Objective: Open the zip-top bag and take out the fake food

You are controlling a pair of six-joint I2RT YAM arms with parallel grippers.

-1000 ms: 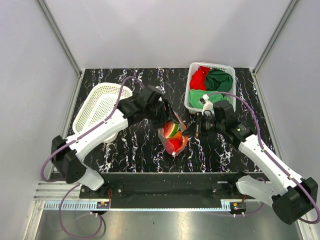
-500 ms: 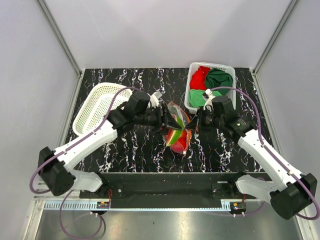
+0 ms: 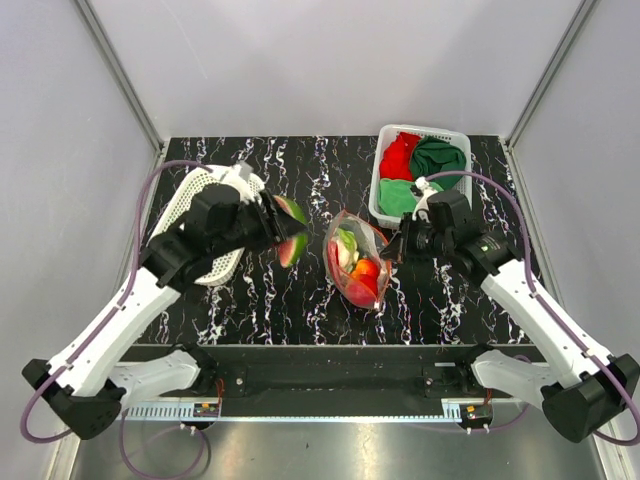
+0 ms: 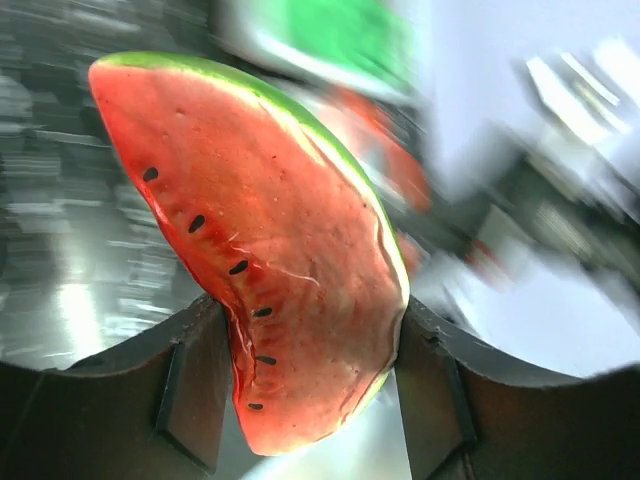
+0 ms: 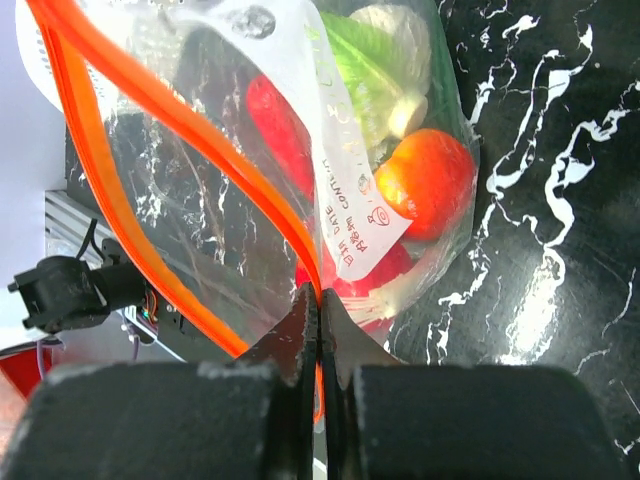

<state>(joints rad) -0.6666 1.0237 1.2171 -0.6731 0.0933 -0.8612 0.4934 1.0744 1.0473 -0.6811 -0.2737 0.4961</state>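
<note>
The left gripper (image 4: 310,340), fingers partly spread, is clamping the watermelon slice (image 4: 270,250) between them, while the right gripper (image 5: 320,312), fully closed, is pinching the orange zip strip (image 5: 150,112) of the zip-top bag (image 5: 215,215), with fake food (image 5: 425,182) lying inside just beyond its fingertips.

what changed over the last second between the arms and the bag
The left gripper, gripping the watermelon slice, drew it out of the zip-top bag and swung left toward the white mesh basket. The right gripper stayed clamped on the bag's orange zip strip; the remaining fake food stayed inside.
</note>
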